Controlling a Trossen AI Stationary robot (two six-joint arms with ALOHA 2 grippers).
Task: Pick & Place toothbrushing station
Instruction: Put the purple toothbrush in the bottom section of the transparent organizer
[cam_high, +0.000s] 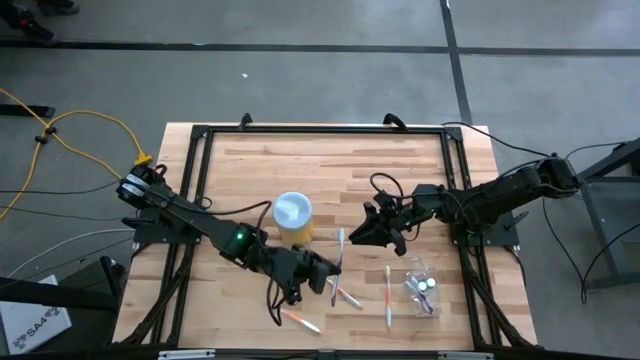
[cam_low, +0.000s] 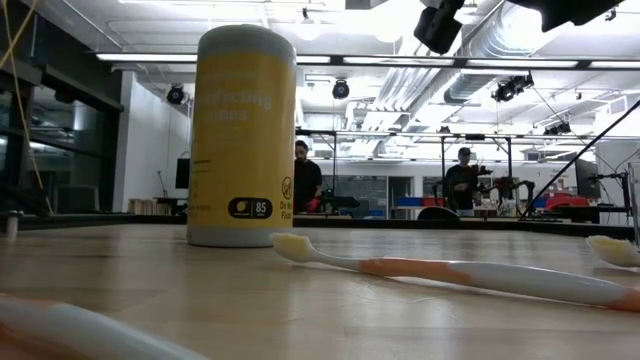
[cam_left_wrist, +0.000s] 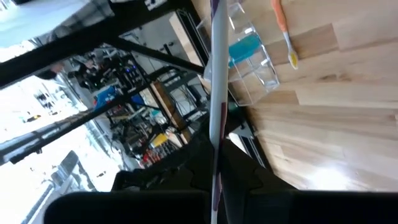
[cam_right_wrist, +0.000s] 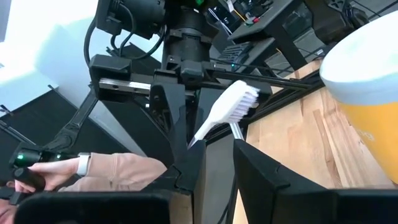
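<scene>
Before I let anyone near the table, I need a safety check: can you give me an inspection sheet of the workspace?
Surface: wooden table, black frame around it.
Job's things: white toothbrush lifted; three orange-and-white toothbrushes lying flat; clear holder with teal bottles inside.
Clutter: yellow canister, upright.
Grippers: left end effector shut on the white toothbrush; right end effector open, facing the brush head.
Cables: yellow cable on the floor, left of the table.
Surroundings: people far behind; a person's hand close by.
</scene>
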